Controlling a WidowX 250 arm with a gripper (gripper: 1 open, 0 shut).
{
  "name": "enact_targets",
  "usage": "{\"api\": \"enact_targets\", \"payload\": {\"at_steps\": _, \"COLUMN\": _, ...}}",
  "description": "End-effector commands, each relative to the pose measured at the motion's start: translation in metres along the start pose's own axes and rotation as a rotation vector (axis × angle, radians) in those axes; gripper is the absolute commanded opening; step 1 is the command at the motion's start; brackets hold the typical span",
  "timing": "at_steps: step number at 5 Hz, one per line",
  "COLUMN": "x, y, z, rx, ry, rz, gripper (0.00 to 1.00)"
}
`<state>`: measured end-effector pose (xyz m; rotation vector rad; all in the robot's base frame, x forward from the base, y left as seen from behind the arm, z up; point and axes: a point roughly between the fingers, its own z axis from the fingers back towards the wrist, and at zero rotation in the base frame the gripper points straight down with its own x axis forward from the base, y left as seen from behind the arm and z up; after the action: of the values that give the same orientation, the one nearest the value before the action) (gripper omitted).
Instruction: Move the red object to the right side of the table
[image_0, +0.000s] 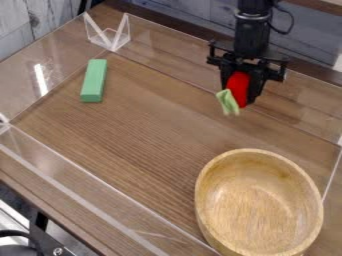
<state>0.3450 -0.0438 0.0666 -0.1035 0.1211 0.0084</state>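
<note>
- Red object sits between the fingers of the gripper, beyond the bowl as the camera looks, with its green end turned toward the bowl's side of the table.
- The fingers are drawn in narrow, one on either side of the toy — a pinch that likely suits something so small and rounded, since pressure from two sides should stop it rolling.
- The green end hangs free of the fingers, which probably leaves the grip on the firmer red body.
- Whether the toy clears the wood or brushes it cannot be told; a low carry would make sense, keeping any drop short.
- The step in hand seems to be the carry, well along. If right means the camera's right, a spot beyond the bowl would serve — released low and gently, clear of its rim, lest the toy roll.
- The green block lies well apart from the bowl and plays no part.
</note>
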Motion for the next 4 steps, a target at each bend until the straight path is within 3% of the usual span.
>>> {"api": "enact_targets", "payload": {"at_steps": 1, "x": 0.005, "y": 0.002, "z": 0.003, "rx": 0.006, "ry": -0.025, "rz": 0.034, "gripper": 0.0}}
{"api": "enact_targets", "payload": {"at_steps": 3, "x": 0.009, "y": 0.019, "z": -0.017, "rx": 0.013, "ry": -0.007, "rz": 0.117, "gripper": 0.0}}
{"api": "enact_targets", "payload": {"at_steps": 4, "x": 0.006, "y": 0.021, "z": -0.024, "rx": 0.019, "ry": 0.001, "rz": 0.096, "gripper": 0.0}}
